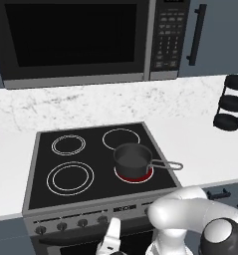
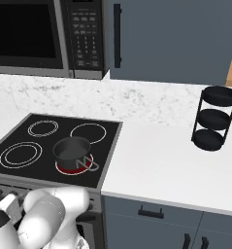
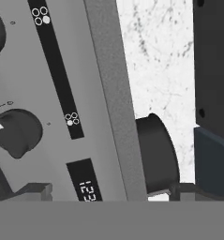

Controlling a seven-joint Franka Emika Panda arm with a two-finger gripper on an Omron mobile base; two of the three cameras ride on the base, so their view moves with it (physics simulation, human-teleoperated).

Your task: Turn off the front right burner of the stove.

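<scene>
Front right burner (image 1: 134,173) glows red under the pot (image 1: 132,159) on the stove (image 1: 41,169)
Its rigid knob (image 3: 15,131) sits low left ahead of me; I'd pinch its raised ridge; my pincer (image 3: 104,192) is spread

Four zones; one saucepan (image 1: 132,158); one rack (image 2: 212,118)

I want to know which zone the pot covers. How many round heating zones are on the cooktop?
4: back left, back right, front left, and front right, glowing red under the pot.
</scene>
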